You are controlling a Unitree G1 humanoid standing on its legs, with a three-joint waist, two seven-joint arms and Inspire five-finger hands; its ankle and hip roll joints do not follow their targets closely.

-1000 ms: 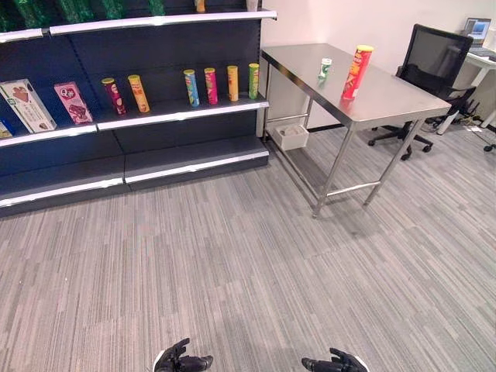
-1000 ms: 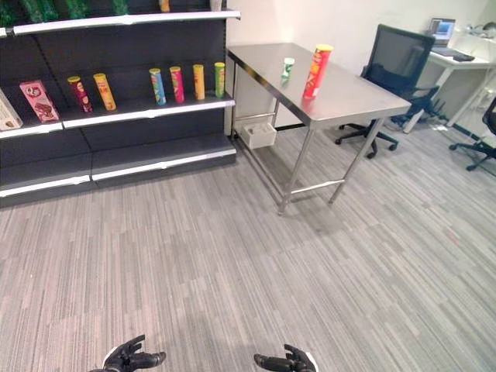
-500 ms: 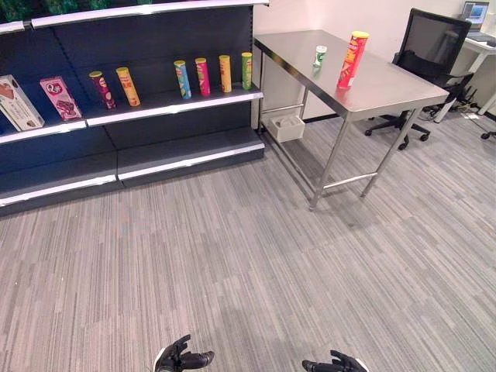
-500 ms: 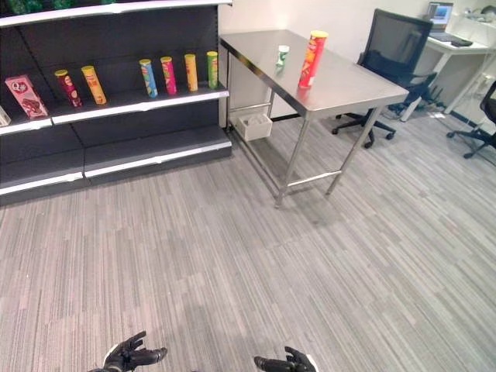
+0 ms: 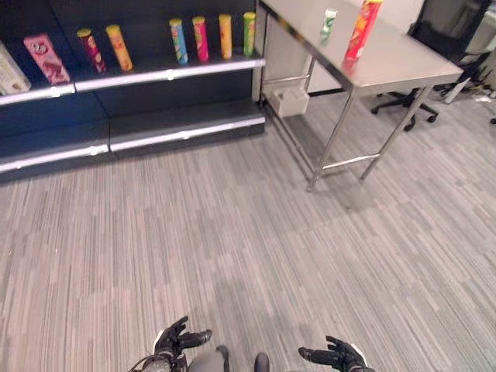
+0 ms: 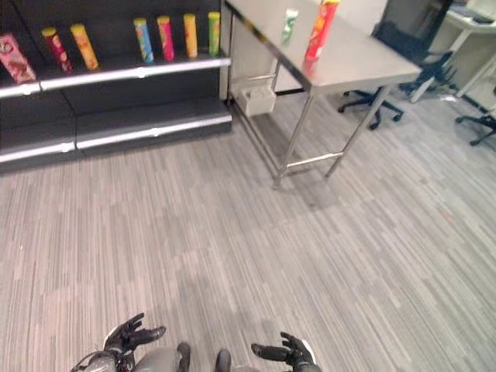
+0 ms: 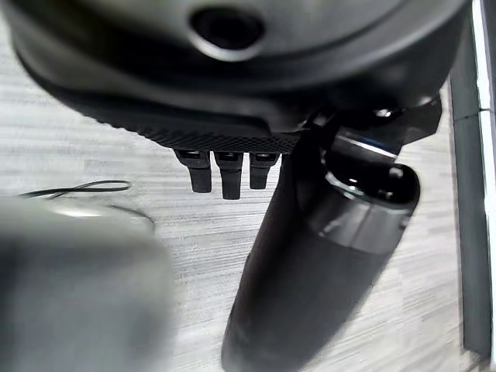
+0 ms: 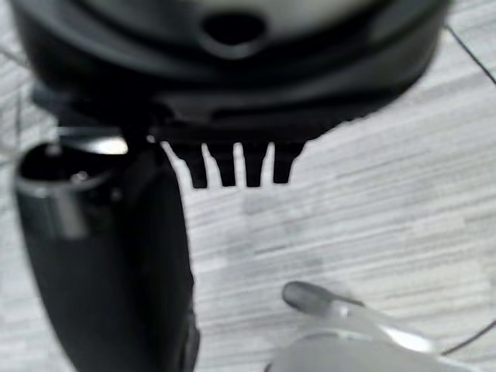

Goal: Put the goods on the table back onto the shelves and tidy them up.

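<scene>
On table, red can

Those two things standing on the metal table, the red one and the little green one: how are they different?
The red can is a tall, slim tube with a yellow top; the green can is much shorter, pale green and white. The red can stands nearer the table's front end, the green can further back. Both stand upright, apart from each other, and neither hand is anywhere near them.

Both hands are black, the left hand and the right hand, with thin fingers and a thick rounded thumb; wrists show white.
</scene>
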